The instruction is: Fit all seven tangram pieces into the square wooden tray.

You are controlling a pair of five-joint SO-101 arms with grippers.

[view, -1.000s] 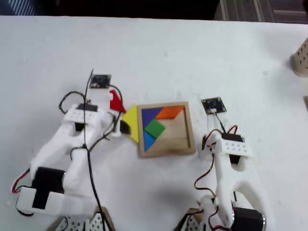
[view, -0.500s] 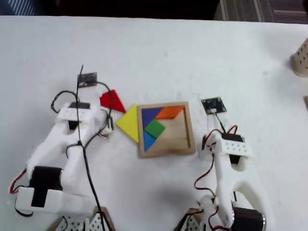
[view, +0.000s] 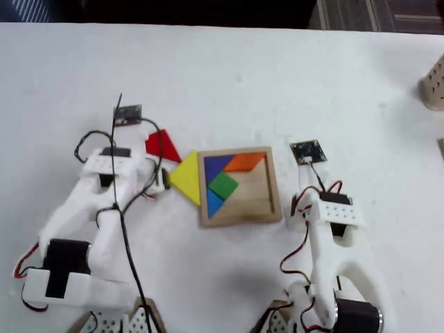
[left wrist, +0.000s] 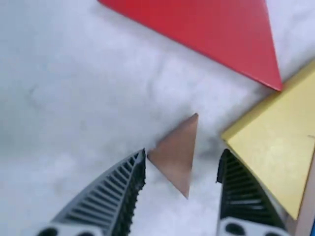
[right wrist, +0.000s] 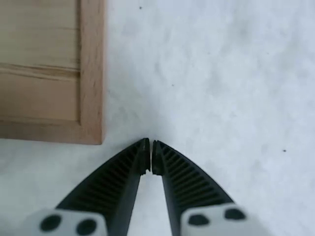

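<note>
White table (view: 277,69), dark room (view: 173,10) beyond | left pincer (left wrist: 182,160) spread astride brown triangle (left wrist: 174,147) | right pincer (right wrist: 150,157) closed, empty

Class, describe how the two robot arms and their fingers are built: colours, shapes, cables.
The left arm and right arm have blocky white shells with black motors. Thin red and black wires loop beside them; a long black cable runs over the left one. Each wrist carries a small dark circuit board. The fingers are dark grey, tapered, ribbed.

No readable text, no labels, no numbers
</note>
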